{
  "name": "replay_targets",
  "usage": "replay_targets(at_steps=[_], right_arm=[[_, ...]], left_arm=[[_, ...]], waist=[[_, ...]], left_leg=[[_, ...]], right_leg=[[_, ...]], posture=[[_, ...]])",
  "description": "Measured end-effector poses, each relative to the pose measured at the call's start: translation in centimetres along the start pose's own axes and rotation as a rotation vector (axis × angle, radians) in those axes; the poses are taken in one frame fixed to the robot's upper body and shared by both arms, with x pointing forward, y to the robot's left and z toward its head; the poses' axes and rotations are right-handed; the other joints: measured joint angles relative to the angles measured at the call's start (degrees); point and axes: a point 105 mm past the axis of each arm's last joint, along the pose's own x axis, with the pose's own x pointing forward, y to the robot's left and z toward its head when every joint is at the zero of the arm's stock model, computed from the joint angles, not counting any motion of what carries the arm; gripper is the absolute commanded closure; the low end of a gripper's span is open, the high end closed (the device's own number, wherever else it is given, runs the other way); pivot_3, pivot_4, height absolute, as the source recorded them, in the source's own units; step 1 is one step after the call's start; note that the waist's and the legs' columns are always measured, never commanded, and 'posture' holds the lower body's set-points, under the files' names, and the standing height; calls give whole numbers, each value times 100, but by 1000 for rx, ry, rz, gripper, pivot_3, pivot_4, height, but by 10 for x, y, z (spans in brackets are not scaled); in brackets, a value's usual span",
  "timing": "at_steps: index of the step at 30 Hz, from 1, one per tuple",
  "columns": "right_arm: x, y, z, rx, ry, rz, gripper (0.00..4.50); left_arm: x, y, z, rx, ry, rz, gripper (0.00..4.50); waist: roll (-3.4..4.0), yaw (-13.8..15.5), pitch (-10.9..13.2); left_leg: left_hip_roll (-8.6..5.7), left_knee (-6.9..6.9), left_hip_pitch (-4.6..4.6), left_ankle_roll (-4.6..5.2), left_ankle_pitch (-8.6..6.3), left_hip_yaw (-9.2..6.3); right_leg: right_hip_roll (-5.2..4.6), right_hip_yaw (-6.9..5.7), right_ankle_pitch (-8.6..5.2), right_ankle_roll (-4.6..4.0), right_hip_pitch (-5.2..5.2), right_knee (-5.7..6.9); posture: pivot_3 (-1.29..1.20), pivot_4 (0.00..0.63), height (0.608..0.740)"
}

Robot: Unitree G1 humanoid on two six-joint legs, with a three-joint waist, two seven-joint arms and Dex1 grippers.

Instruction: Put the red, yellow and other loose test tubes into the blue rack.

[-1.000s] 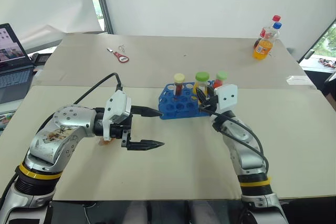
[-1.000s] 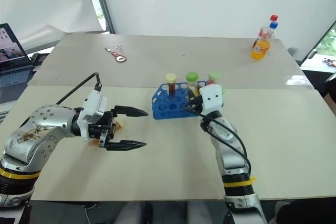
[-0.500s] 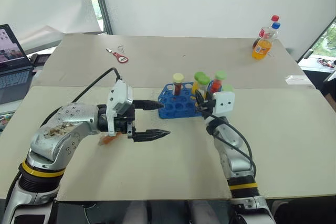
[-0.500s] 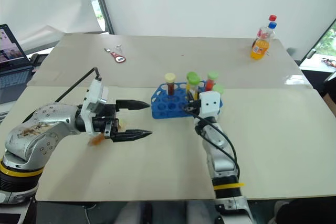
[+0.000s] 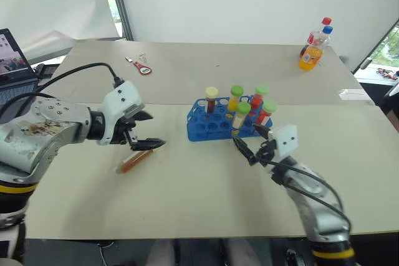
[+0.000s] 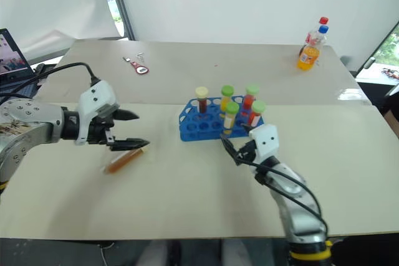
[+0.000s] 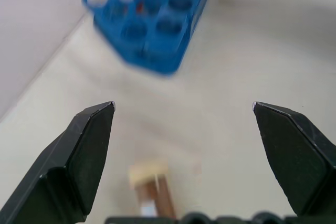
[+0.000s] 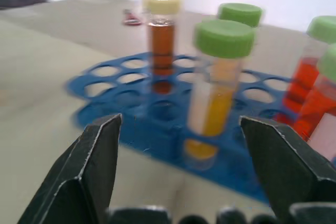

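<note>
The blue rack [image 5: 215, 126] stands mid-table with several capped tubes upright in it: a brown one with a cream cap [image 8: 161, 34], a yellow one with a green cap [image 8: 216, 85] in the front row, and red ones [image 8: 310, 85]. One loose test tube [image 5: 133, 159] with brown-orange liquid and a cream cap [image 7: 148, 172] lies flat on the table, left of the rack. My left gripper [image 5: 148, 131] hangs open well above that tube's cap end, tilted down, not touching it. My right gripper [image 5: 249, 142] is open and empty, a short way in front of the rack.
An orange soda bottle and a dark cola bottle stand at the far right of the back table. A red bottle opener [image 5: 143, 66] lies at the far left. A laptop [image 5: 10, 56] sits off the left edge. A seam [image 5: 324, 104] joins the two tabletops behind the rack.
The right gripper opened, left the yellow tube standing in the rack's front row and drew back toward me. The left arm swung left and tipped down over the lying tube.
</note>
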Motion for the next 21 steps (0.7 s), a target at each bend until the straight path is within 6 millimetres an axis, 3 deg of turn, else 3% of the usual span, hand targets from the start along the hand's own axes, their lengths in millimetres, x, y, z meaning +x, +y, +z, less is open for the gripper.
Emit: replay_targets(at_steps=[5,13,21], right_arm=[[-13,32,18,-1,103,308,546],[-4,42,49,-40,138,472,546],[-16,57,58,-12,179,599,546]], left_arm=[[8,2,-20,-92,153,-29,0],[29,21,-44,-157,307,-10,0],[43,30,-53,-170,389,-16,0]], waist=[[-7,34,3],[-8,87,4],[-11,161,5]], left_leg=[[0,7,5,6,5,-2],[-7,7,-17,10,8,-11],[-8,15,-33,14,6,-13]], right_leg=[[7,0,-3,-4,7,8],[8,1,-3,-4,-4,-1],[4,-2,-3,-2,-10,-6]], posture=[[0,150,740],[0,150,740],[0,150,740]])
